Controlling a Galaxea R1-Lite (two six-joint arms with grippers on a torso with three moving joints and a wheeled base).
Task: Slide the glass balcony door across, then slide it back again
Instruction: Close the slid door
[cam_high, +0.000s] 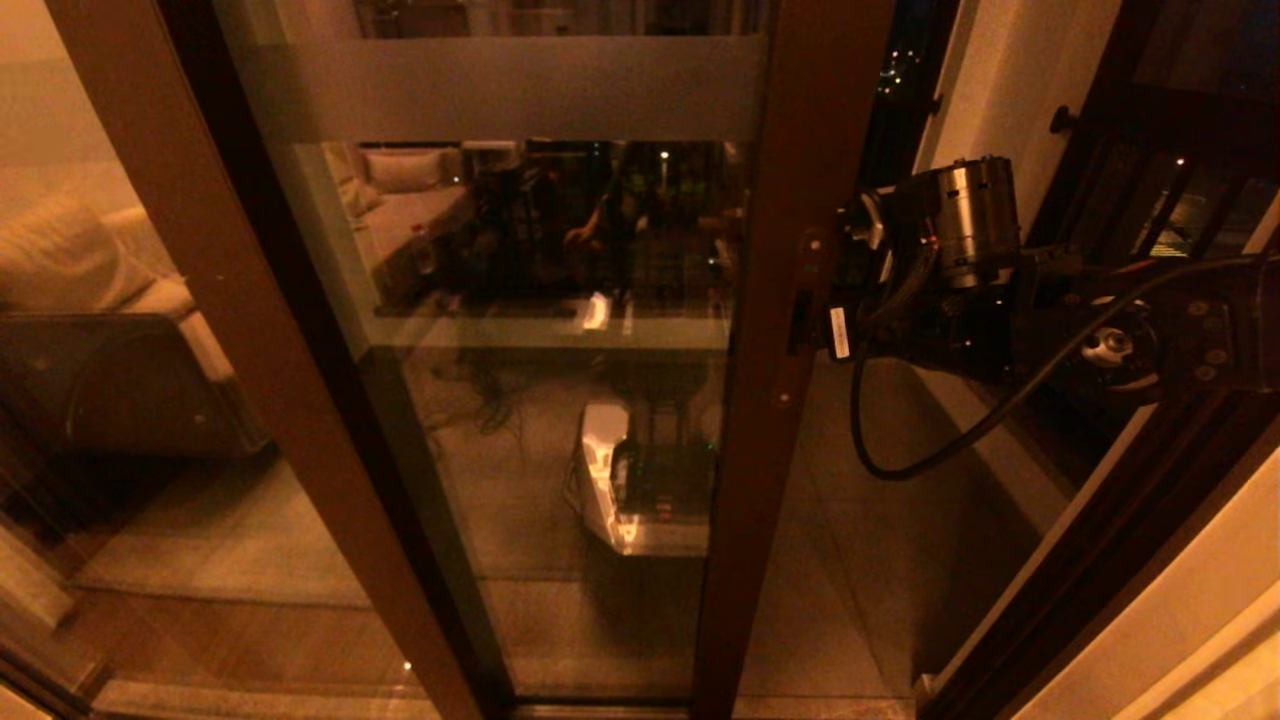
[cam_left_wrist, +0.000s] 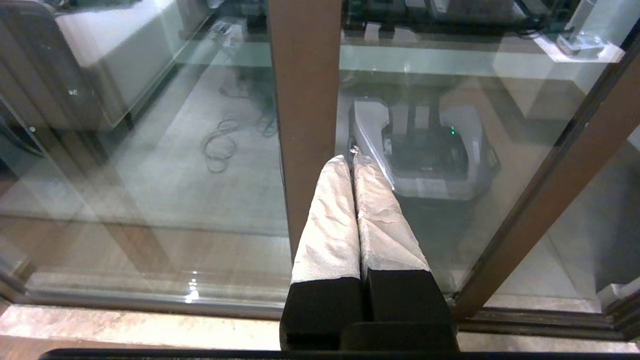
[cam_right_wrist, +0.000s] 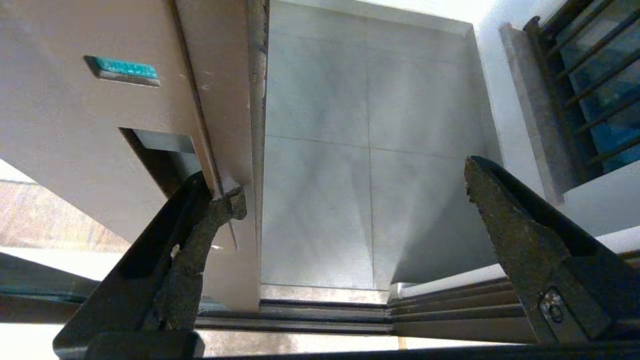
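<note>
1. Right gripper (cam_right_wrist: 350, 200) is spread wide at the door's edge: 1 dark finger (cam_right_wrist: 200, 220) hooks the corner of the stile just beside the recessed handle pocket, the other finger hangs free over the gap, touching nothing.
2. Tall glass balcony door in a dark brown frame (cam_high: 560, 300), frosted band near the top (cam_high: 500, 88), stands partly slid across; its right stile (cam_high: 790, 300) sits mid-view with an open gap to its right showing the grey tiled balcony floor (cam_right_wrist: 370, 150).
3. Right arm (cam_high: 1000, 290) reaches in from the right, level with the stile at handle height.
4. Left gripper (cam_left_wrist: 355, 155) is clenched, holding nothing, its 2 pale-wrapped fingers (cam_left_wrist: 330, 220) pressed together and pointing at the glass low down, near a brown frame post (cam_left_wrist: 305, 100).
5. Door track (cam_right_wrist: 325, 310) runs along the floor below the stile.
</note>
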